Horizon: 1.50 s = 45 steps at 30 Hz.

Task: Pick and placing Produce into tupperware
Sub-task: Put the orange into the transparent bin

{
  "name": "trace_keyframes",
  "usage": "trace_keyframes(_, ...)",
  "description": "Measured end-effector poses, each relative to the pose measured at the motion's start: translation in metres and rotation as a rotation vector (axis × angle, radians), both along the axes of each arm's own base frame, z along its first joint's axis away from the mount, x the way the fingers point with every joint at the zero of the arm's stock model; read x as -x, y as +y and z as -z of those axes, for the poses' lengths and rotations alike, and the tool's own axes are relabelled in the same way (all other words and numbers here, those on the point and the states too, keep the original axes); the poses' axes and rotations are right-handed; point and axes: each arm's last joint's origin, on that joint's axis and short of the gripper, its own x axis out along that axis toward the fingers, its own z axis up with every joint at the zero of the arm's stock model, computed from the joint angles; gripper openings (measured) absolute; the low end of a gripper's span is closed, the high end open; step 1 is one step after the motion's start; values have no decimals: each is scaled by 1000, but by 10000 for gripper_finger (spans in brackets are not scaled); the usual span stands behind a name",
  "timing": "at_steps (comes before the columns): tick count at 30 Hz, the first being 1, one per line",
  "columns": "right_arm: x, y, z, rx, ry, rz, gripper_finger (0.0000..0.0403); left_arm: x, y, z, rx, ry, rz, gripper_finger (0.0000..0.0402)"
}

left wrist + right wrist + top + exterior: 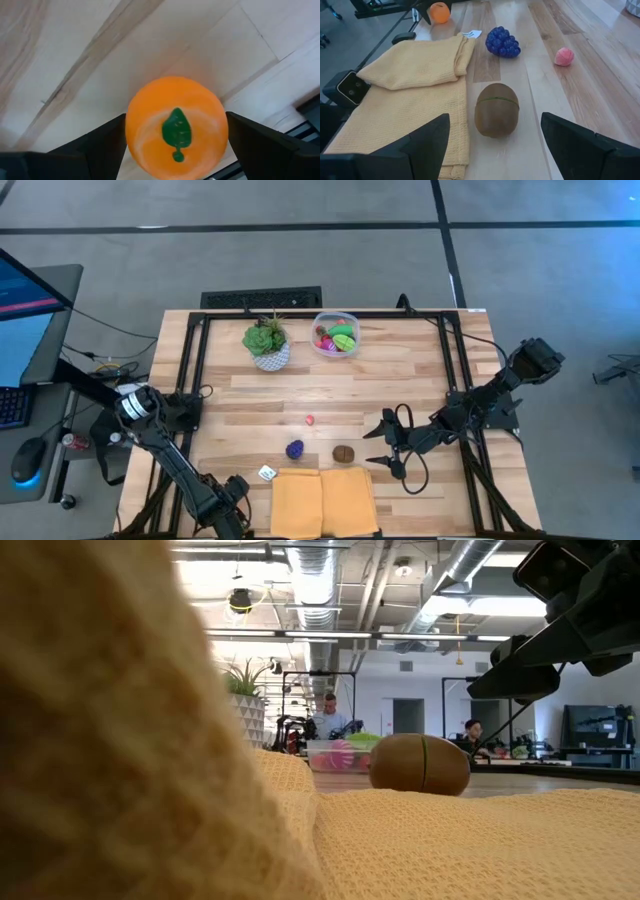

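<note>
An orange toy fruit [176,125] with a green leaf mark lies on the wooden table near its front left corner. My left gripper [176,119] points straight down over it, open, one finger on each side. My right gripper [492,145] hovers open at the front right, facing a brown oval toy [496,109] that lies on the table just ahead of its fingers. A purple grape bunch [502,41] and a small pink piece [563,56] lie farther out. The clear tupperware [335,335] stands at the far middle with several coloured pieces inside. My left gripper's fingers [100,147] come from above and stand close against the two sides of the orange fruit, which rests on the table. Whether they touch it, I cannot tell.
A folded yellow cloth [322,502] lies at the front edge beside the brown toy. A small white tag [266,473] sits left of it. A leafy plant in a white pot [267,342] stands left of the tupperware. Bare wood spans the table's middle.
</note>
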Motion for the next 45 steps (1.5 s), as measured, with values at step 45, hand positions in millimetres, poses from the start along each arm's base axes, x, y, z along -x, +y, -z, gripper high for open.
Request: trace_keyframes(45,0,0,0,0,0,0,336,-23,14,-9,-26,-65,192,252)
